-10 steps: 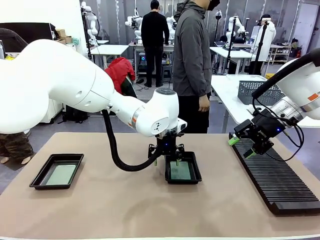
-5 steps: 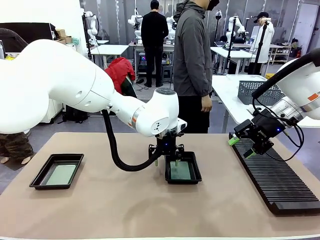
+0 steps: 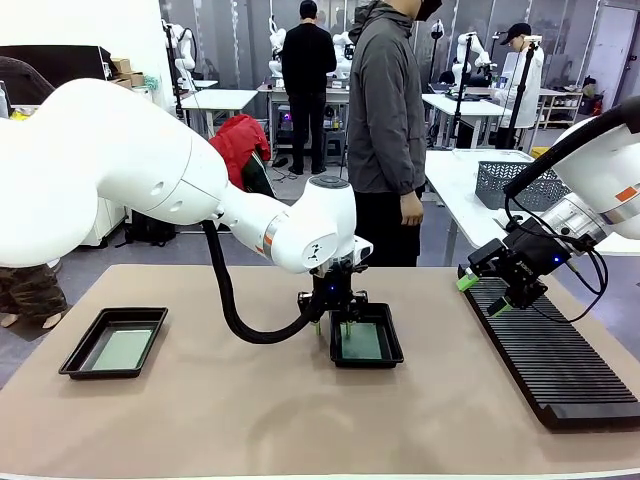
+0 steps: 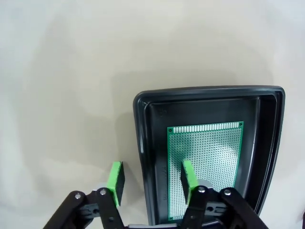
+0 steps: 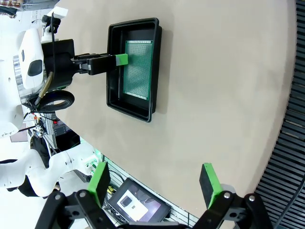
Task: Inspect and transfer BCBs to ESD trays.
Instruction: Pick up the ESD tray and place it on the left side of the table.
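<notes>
Two black ESD trays lie on the tan table. The left tray (image 3: 72, 361) holds a pale green BCB (image 3: 120, 349). In the middle tray (image 3: 393, 354) lies another BCB (image 3: 362, 342), a bright green perforated board in the left wrist view (image 4: 212, 148). My left gripper (image 3: 335, 318) hangs low over that tray's left wall (image 4: 143, 157). It (image 4: 152, 180) is open, with one finger outside the tray and the other above the board's edge, holding nothing. My right gripper (image 3: 484, 295) hovers open and empty (image 5: 153, 179) over the far end of the rack.
A long black ribbed rack (image 3: 550, 360) runs along the table's right side. A person in a grey jacket (image 3: 385, 110) stands at the far edge, hands down. The right wrist view also takes in the middle tray (image 5: 133, 23) and its board (image 5: 139, 69).
The left gripper's fingers have drawn a little closer together around the tray wall. Both arms and both boards stay where they were.
</notes>
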You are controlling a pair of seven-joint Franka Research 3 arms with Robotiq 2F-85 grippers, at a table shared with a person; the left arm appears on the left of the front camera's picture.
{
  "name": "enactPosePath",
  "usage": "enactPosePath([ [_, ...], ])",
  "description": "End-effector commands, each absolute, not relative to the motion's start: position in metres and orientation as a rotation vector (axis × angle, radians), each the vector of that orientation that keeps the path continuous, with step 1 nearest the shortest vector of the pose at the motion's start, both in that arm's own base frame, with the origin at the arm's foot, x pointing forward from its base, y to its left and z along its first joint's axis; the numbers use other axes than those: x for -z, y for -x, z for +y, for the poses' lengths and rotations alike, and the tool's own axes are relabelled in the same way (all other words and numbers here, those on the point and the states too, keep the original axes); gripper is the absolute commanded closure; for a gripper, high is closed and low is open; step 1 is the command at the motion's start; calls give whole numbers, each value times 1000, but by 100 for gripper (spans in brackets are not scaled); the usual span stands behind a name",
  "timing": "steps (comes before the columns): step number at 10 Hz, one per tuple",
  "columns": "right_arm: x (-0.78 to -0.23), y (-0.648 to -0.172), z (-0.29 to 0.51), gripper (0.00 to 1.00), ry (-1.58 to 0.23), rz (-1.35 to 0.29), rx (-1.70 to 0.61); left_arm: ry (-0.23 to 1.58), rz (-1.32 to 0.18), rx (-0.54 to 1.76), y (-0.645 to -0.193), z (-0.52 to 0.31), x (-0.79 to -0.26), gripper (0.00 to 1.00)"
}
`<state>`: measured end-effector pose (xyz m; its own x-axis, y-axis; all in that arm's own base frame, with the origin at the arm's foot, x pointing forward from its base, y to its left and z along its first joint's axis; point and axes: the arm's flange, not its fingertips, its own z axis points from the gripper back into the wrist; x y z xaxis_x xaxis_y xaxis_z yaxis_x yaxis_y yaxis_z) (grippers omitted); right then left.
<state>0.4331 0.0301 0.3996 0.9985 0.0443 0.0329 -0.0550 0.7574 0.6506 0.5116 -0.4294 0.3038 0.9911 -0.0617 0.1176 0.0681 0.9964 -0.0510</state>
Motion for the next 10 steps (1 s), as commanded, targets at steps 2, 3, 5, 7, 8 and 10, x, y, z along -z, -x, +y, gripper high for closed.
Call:
enactPosePath([
  [2, -400, -434, 32, 0, -700, -20, -31, 69, -83, 81, -512, -418, -307, 46],
  [3, -400, -434, 32, 0, -700, -20, -31, 76, -90, 82, -513, -418, -307, 46],
  [5, -400, -434, 32, 0, -700, -20, -31, 79, -93, 86, -512, -416, -312, 47],
  [7, -400, -434, 32, 0, -700, -20, -31, 85, -84, 90, -512, -414, -313, 57],
  [8, -400, -434, 32, 0, -700, -20, -31, 82, -74, 90, -513, -414, -312, 77],
  [10, -400, -434, 32, 0, -700, -20, -31, 79, -67, 87, -514, -413, -310, 87],
])
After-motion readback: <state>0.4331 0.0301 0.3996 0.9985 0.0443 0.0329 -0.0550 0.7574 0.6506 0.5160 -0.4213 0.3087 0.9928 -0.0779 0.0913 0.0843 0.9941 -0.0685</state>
